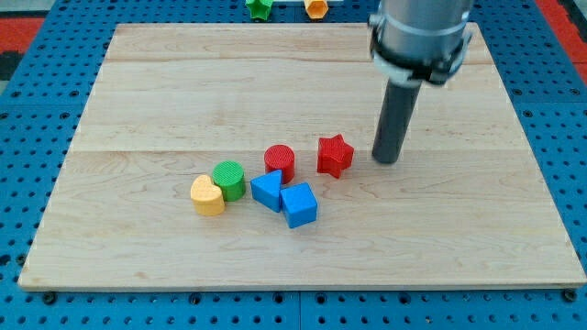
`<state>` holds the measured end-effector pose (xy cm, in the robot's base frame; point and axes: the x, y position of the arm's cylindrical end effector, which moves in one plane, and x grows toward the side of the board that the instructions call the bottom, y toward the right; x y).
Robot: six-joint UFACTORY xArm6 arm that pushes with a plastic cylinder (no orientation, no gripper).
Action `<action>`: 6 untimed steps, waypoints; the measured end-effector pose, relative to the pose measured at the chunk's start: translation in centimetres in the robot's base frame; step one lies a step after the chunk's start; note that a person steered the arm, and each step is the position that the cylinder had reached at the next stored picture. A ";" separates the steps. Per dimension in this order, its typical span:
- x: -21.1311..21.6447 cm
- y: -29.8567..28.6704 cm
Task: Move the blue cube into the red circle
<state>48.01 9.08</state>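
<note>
Camera view: the rod's tip (386, 161) rests on the counter (138, 266), just right of the red star (335, 155). The end effector is a bare rod, holding nothing. The blue cube (299, 204) lies toward the counter's bottom-left from the tip, touching the blue triangle (267, 191), just below the red circle (279, 162).

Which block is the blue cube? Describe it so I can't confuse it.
On the pale wooden board, find the cluster left of my tip. The blue cube is its bottom-right piece, touching the blue triangular block; only it has square faces.
</note>
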 end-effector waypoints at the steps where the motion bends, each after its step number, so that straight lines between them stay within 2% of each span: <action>1: 1.9 -7.7; 2: 4.4 -3.0; 3: 10.0 -6.6; 4: 9.0 -13.6; 5: 5.5 -11.1; 6: 7.6 -12.1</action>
<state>55.59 -3.03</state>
